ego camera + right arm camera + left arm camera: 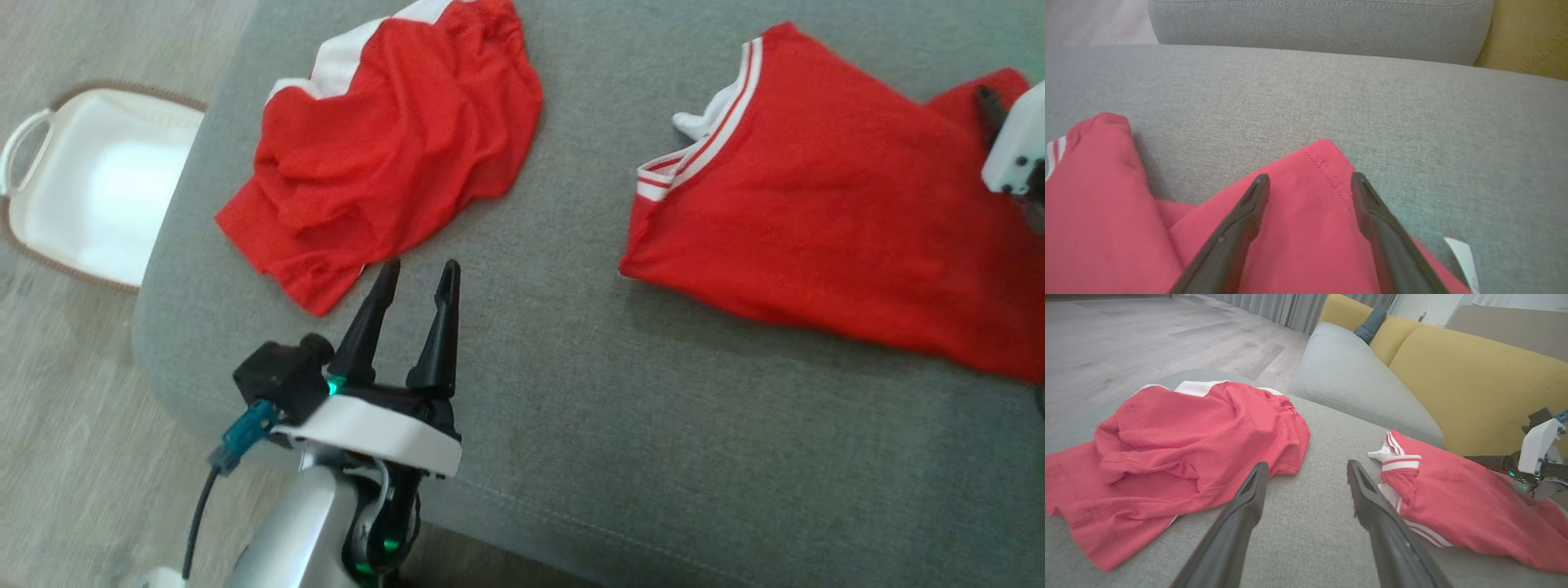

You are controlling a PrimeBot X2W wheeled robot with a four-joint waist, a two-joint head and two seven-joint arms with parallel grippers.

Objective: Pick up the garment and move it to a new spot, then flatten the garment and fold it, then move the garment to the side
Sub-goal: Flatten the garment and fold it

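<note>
Lying crumpled in the upper left of the head view, one red garment (392,139) with a white band sits on the grey cushion (571,367), its lower edge near the cushion's left side. A second red garment, a jersey (833,220) with red-and-white striped trim, lies flatter at the right of that view, well apart from the first, with bare cushion between them.

The left gripper (420,265) is in the lower left, its fingers spread and empty, the tips just beside the crumpled garment's lower edge; in its wrist view they point at the bare grey strip between the two garments. The right gripper (1310,176) has its fingers spread over a stitched corner of the jersey; whether they touch the cloth I cannot tell. A small white tag (1461,253) shows at that corner's lower right.

A white basket (98,188) stands on the wood floor (65,408) at the far left. Beyond the cushion are a yellow sofa back (1474,384), a blue pillow (1370,324) and grey curtains (1290,310).
</note>
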